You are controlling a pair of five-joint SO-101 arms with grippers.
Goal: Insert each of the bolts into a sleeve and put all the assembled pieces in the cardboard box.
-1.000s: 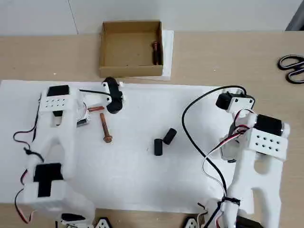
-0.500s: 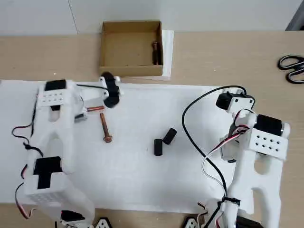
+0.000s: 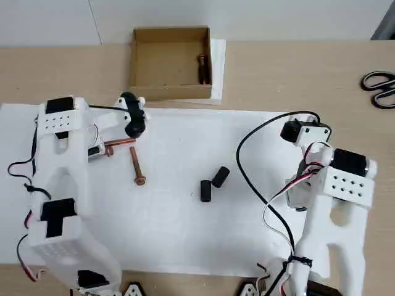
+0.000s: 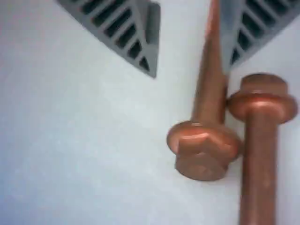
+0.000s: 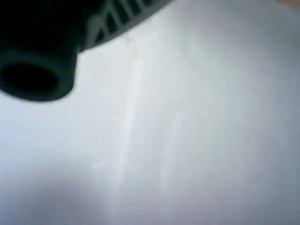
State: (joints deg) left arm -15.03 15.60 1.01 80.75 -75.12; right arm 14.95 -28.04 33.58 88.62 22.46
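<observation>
I see the cardboard box [image 3: 170, 61] upright and open-topped on the tabletop [image 3: 296, 68]. One assembled piece [image 3: 201, 68] lies along its right wall. Three bare copper bolts lie on the white sheet [image 3: 185, 234]. The first bolt [image 3: 120, 145] lies crosswise, shank between the spread fingers [image 4: 126, 33] of the left gripper [image 4: 190, 65], not clamped. The second bolt [image 3: 136, 165] lies roughly square to it, tip just beside the first's shank. Black tilted sleeve [image 3: 220, 176] and straight sleeve [image 3: 205, 190] lie mid-sheet, nearly touching. The third sleeve [image 5: 35, 77] faces the right wrist camera open end on.
</observation>
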